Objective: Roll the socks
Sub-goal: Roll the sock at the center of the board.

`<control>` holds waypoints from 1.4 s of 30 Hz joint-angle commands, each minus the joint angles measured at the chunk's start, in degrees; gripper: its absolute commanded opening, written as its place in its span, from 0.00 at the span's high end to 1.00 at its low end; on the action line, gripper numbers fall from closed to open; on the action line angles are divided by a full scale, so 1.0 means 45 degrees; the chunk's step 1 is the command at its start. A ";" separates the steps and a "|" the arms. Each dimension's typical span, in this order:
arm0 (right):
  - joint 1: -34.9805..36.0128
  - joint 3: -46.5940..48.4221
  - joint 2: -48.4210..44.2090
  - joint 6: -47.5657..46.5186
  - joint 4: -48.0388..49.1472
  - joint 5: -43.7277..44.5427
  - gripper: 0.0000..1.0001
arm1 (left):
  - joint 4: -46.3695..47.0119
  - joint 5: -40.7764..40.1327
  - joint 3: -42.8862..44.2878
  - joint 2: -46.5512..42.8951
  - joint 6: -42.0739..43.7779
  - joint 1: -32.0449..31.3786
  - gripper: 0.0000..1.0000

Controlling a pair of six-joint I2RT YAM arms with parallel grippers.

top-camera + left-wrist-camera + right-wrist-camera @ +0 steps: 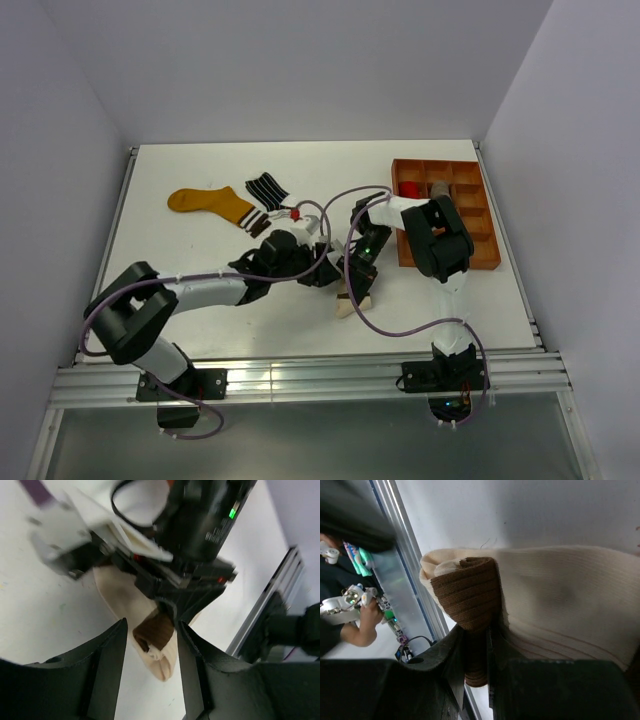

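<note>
Here, right jaws pinching the folded brown end of the cream sock [560, 590], left jaws open, still above and short of that same end, the sock lying on the white table [200, 262] between the two arms, mustard sock [205, 202] and striped sock [266, 188] well apart, farther back.

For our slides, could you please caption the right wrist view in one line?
Right gripper pinching the brown end of a cream sock on the white table.
</note>
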 commanded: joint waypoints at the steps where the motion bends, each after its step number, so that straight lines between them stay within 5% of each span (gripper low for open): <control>1: -0.0047 -0.0115 0.0631 -0.0531 0.0894 0.1658 1.00 | -0.0108 -0.0013 0.0688 0.0874 0.1280 -0.0638 0.50; 28: -0.0242 -0.0037 0.0826 -0.0688 0.0640 0.1463 1.00 | -0.1007 0.2526 0.1940 0.3299 0.2218 -0.1167 0.51; 38: -0.0243 -0.0076 0.0729 -0.0492 0.0835 0.1502 1.00 | -0.2784 0.2274 0.2605 0.3846 0.1419 -0.1459 0.91; 42: -0.0301 -0.0251 0.0378 -0.0317 0.1128 0.1483 0.90 | -0.3505 0.1650 0.2935 0.4021 0.0989 -0.1576 1.00</control>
